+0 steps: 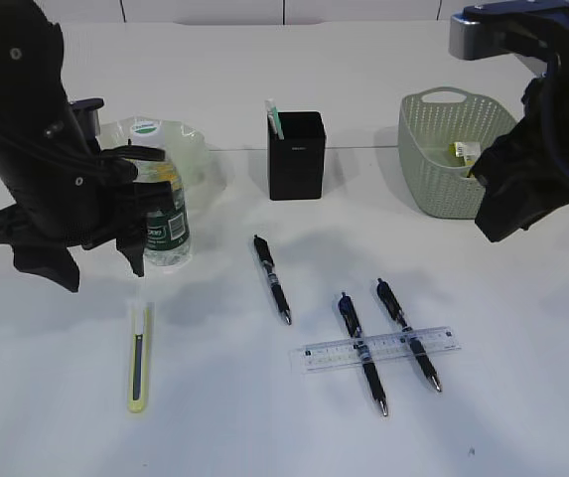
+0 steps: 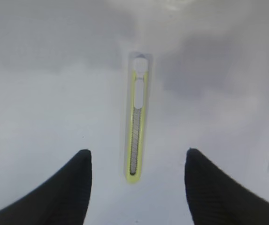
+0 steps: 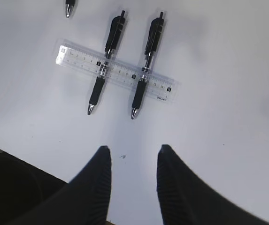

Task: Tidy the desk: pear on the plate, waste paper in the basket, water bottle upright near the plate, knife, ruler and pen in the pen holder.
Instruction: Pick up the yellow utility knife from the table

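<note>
A yellow-green knife lies at the front left; in the left wrist view the knife runs lengthwise straight ahead of my open left gripper, which hovers above its near end. The water bottle stands upright beside the clear plate. My left arm and the bottle hide much of the plate, and I cannot make out the pear. A clear ruler lies across two pens; a third pen lies apart. My right gripper is open and empty, above bare table.
The black pen holder stands at the back centre with a white and green item in it. A grey-green basket at the back right holds paper. The table's front edge shows at the lower left of the right wrist view.
</note>
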Action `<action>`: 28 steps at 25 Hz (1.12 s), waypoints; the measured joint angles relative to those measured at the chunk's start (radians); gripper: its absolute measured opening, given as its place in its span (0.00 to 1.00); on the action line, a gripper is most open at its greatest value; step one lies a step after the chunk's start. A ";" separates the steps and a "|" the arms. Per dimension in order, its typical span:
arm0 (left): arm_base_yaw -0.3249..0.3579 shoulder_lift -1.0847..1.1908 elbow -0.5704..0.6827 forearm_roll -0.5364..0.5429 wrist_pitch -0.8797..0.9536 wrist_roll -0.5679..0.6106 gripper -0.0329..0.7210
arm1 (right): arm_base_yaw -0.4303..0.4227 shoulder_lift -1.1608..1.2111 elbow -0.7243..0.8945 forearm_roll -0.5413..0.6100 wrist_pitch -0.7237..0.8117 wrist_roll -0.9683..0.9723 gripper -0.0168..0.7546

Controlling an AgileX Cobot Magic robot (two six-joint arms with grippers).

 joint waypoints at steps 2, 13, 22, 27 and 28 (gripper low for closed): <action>0.000 0.012 0.000 0.004 -0.006 -0.002 0.63 | 0.000 0.000 0.000 0.000 0.000 0.000 0.35; 0.000 0.050 0.000 0.002 -0.025 0.071 0.63 | 0.000 0.000 0.000 -0.018 0.004 0.000 0.35; 0.000 0.068 -0.001 -0.005 -0.102 0.107 0.63 | 0.000 0.000 0.000 -0.020 0.006 0.000 0.35; 0.000 0.089 -0.001 -0.007 -0.117 0.138 0.63 | 0.000 0.000 0.000 -0.020 0.006 0.000 0.35; 0.000 0.093 -0.001 -0.005 -0.126 0.140 0.63 | 0.000 0.000 0.000 -0.020 0.006 0.000 0.35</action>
